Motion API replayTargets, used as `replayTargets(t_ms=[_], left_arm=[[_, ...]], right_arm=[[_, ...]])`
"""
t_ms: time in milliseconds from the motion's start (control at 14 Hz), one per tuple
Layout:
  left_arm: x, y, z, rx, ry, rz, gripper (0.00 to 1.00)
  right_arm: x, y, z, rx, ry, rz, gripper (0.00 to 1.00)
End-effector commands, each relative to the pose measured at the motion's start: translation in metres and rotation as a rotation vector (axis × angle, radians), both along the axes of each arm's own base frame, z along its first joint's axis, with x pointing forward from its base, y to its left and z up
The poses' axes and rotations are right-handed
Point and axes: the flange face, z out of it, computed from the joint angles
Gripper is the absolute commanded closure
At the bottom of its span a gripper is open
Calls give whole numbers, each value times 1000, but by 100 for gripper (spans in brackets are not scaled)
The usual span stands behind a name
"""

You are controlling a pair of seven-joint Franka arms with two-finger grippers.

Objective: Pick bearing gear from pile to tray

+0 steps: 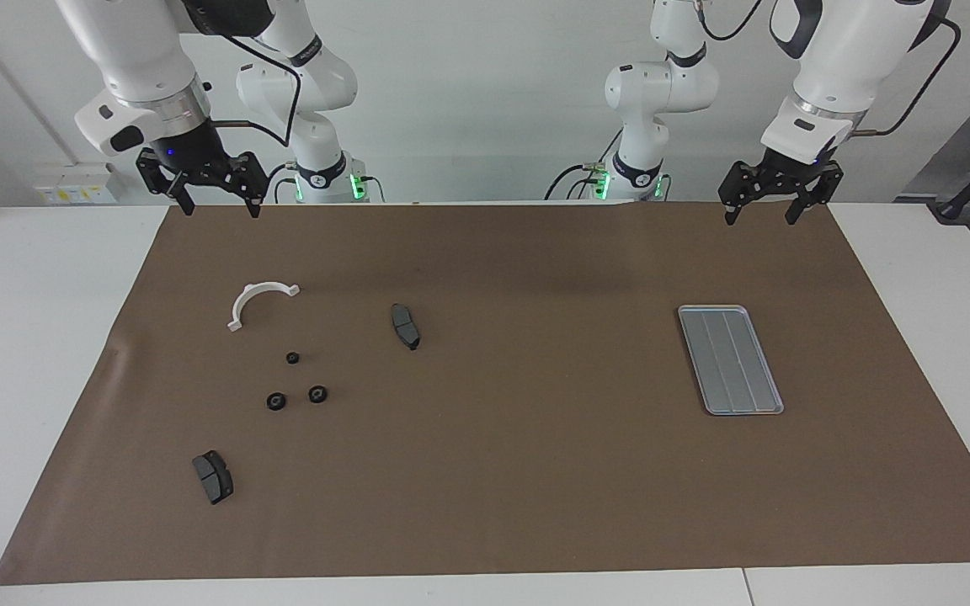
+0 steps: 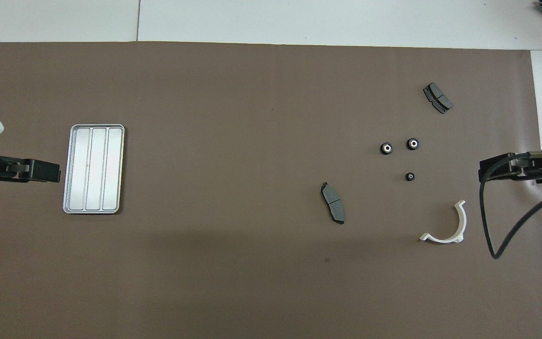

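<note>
The brown mat (image 1: 502,471) covers the counter (image 1: 39,337); the tray (image 1: 730,359) lies bare at the left arm's end, under the raised left pincer (image 1: 763,206), jaws wide; the right pincer (image 1: 221,200), also wide and holding nothing, hangs over the mat's edge by the pile; 3 black gears (image 1: 293,358) lie well apart from it, between the white bracket (image 1: 259,301) and 2 grey pads (image 1: 212,476).

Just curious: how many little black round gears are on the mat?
3: two gears side by side, one smaller gear nearer the robots, beside the white bracket. None look hidden.
</note>
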Motion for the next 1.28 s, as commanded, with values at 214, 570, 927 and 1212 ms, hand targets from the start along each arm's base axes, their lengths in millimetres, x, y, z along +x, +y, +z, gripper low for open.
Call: replayTargets(t_ms=[214,570,927,1212], left_arm=[[-8,1,1,-8,-5,11,0],[-8,1,1,-8,-5,11,0],[-8,1,2,-8,-6,11,0],[-8,1,2,-8,-6,11,0]], right_arm=[[-6,-4,-1,3,-2,21,0],[-8,-4,-5,3,0,17,0],[-11,-3,-9,3,8,23,0],[-10,-4,-9,3,7,22,0]])
